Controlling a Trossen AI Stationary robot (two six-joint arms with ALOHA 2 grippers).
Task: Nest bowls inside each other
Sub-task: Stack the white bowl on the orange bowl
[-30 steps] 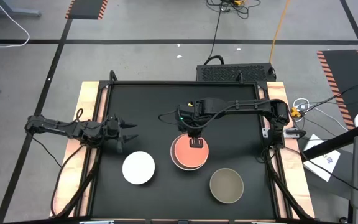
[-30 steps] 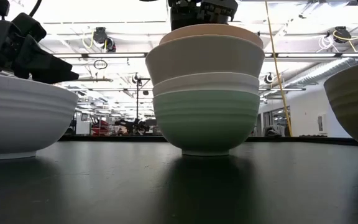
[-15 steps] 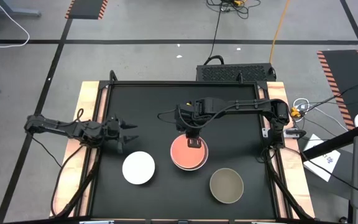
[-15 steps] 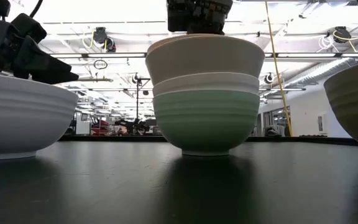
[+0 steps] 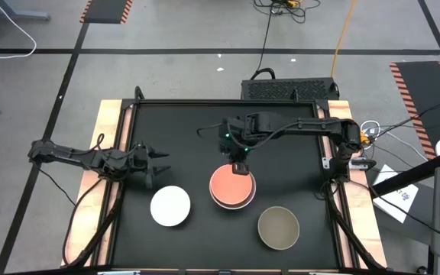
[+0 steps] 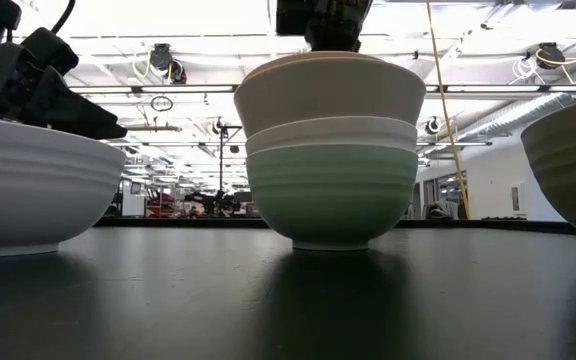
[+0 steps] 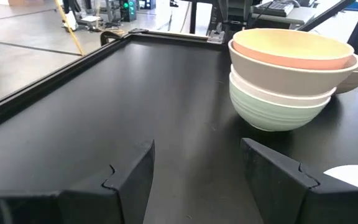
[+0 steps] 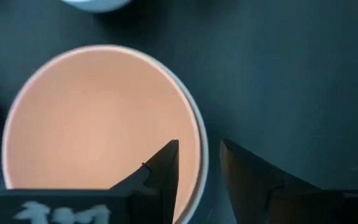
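The right gripper (image 5: 240, 166) hangs just over the far rim of the stack of bowls (image 5: 232, 187) in the middle of the table (image 5: 189, 130). Its two fingers are a little apart and hold nothing; in the right wrist view the rim of the top bowl lies below the gap between them.

The top bowl is the pink bowl (image 5: 232, 184). It sits down inside a beige bowl (image 7: 291, 73), which sits in a white bowl (image 6: 330, 135), which sits in the green bowl (image 6: 330, 195) at the bottom. So four bowls are nested already.

Two bowls are not in the stack yet. The tan bowl (image 5: 278, 228) stands alone on the near right side of the table, close to the stack, toward the right arm's side. The other white bowl (image 5: 170, 206) stands alone on the near left side. Both look empty from above.

The left gripper (image 5: 156, 161) waits near the left edge of the table, fingers spread wide, empty. The lone white bowl is just nearer to the front than it is, and it is the closer hand to that bowl.

I think the right gripper is nearer to the tan bowl, so that one could go next. From here I cannot tell if the pink bowl sits fully down.
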